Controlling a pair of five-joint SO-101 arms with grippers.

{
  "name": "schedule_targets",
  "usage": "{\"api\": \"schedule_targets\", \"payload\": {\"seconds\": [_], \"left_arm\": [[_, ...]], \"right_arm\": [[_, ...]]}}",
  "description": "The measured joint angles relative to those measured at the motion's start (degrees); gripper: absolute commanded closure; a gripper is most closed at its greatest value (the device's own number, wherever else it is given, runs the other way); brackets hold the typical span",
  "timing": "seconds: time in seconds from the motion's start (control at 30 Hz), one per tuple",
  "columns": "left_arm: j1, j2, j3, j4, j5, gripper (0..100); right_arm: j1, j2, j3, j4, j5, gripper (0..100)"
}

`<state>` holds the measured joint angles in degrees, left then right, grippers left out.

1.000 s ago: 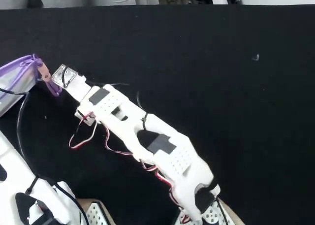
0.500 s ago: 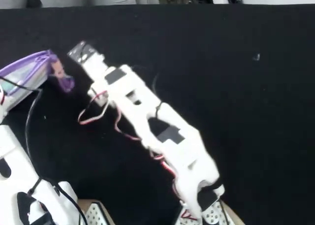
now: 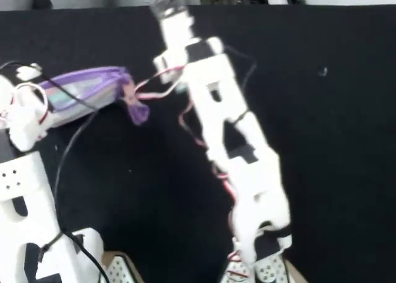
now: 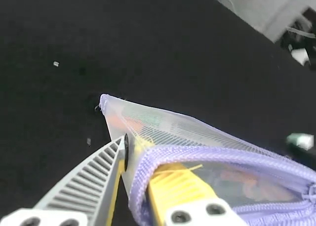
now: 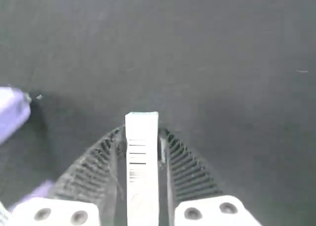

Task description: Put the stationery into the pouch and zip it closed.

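Note:
A purple-edged mesh pouch (image 3: 83,94) hangs over the left of the black table, with its zipper pull tab (image 3: 137,111) dangling at its right end. My left gripper (image 3: 28,100) is shut on the pouch's left end. In the left wrist view one finger sits inside the pouch (image 4: 197,137) and the other outside, so the left gripper (image 4: 129,143) pinches the mesh wall; coloured stationery shows through it. My right gripper (image 5: 142,132) is shut on a white barcoded stationery piece (image 5: 141,157). That right gripper (image 3: 167,5) is raised near the table's far edge, right of the pouch.
The black table (image 3: 322,140) lies bare to the right of the arms. Red and white cables (image 3: 185,119) hang from the right arm close to the pouch's pull tab. A purple pouch corner (image 5: 12,114) shows in the right wrist view.
The right arm swung away from the pouch's end, up and right toward the far edge, carrying the white piece. The left arm brought the pouch rightward and higher.

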<state>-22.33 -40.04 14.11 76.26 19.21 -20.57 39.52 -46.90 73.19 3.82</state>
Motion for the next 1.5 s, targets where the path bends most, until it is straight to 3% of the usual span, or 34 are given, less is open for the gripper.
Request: {"api": "schedule_targets", "payload": {"seconds": [0.3,0.5,1.0,1.2,1.5], "left_arm": [[9.6,0.0,-0.1,0.7,0.0,97],[13.8,1.5,-0.1,0.8,0.0,97],[13.9,8.7,-3.3,0.6,0.0,97],[13.9,8.7,-3.3,0.6,-0.4,97],[13.9,8.7,-2.5,0.5,-2.2,97]], "right_arm": [[7.4,0.0,-27.1,17.8,-3.8,98.7],[7.4,-0.3,-45.0,26.0,-3.9,98.7],[3.3,-3.6,-46.3,26.1,-3.9,98.8],[-4.1,-9.8,-46.2,26.2,-3.9,98.8],[-11.3,-19.3,-32.9,26.2,-3.9,98.8]]}}
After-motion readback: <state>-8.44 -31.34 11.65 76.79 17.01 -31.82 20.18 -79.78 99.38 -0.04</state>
